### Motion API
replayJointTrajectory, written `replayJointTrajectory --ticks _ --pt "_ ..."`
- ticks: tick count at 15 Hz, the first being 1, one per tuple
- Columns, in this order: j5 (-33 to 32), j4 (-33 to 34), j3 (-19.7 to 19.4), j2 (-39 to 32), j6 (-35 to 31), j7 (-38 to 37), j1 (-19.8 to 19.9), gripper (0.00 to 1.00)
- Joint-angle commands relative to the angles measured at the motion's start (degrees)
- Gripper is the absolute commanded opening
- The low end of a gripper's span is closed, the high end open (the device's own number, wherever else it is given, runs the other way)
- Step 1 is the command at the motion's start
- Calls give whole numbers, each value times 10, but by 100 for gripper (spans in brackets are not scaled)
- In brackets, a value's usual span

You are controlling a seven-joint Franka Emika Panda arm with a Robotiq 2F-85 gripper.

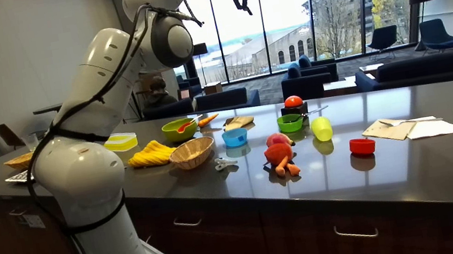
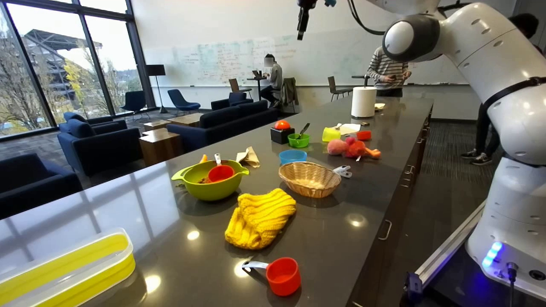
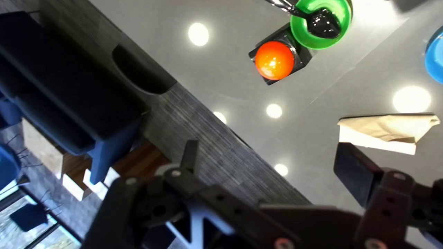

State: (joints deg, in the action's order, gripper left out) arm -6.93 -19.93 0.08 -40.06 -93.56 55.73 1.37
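My gripper (image 1: 259, 4) is open and empty, raised high above the dark countertop. In the wrist view its two fingers (image 3: 268, 157) stand wide apart with nothing between them. Below it, the wrist view shows a black box with an orange dome (image 3: 274, 60), touching a green bowl (image 3: 316, 41) that holds a dark spoon (image 3: 323, 23). A folded brown paper (image 3: 391, 128) lies near the right finger in that view, far below it. A blue bowl (image 3: 436, 57) is cut off at the right edge. In an exterior view only part of the gripper (image 2: 302, 30) shows.
On the counter are a green mixing bowl (image 2: 211, 187) holding a red cup, a wicker basket (image 1: 192, 153), a yellow knit cloth (image 2: 261, 219), a plush toy (image 1: 279, 155), a yellow cup (image 1: 322, 128), red cups (image 1: 362, 146) (image 2: 283, 276) and a yellow container (image 2: 68, 273). A person (image 2: 389, 70) stands beyond the counter.
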Motion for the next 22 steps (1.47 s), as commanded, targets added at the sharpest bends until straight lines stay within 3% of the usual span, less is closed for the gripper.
replayJointTrajectory --ticks 1,3,5,7,8,12,16,17,18,20,22 --pt "24 0 2 41 -28 8 37 100" --pt "33 0 4 59 -32 3 56 100" --pt "61 -21 20 72 8 27 70 100" --pt "76 -41 25 58 52 28 64 99" --pt "80 -13 27 37 93 32 62 100" --pt "28 1 -1 -16 200 48 25 100" --pt "-73 10 -55 -80 189 63 0 100" --pt "-41 -19 -27 -50 186 45 9 100" --pt "-54 11 -40 -79 197 49 5 100" --pt "-62 -31 -49 -69 176 45 1 100" --pt "-56 -18 -46 -76 143 19 -4 100"
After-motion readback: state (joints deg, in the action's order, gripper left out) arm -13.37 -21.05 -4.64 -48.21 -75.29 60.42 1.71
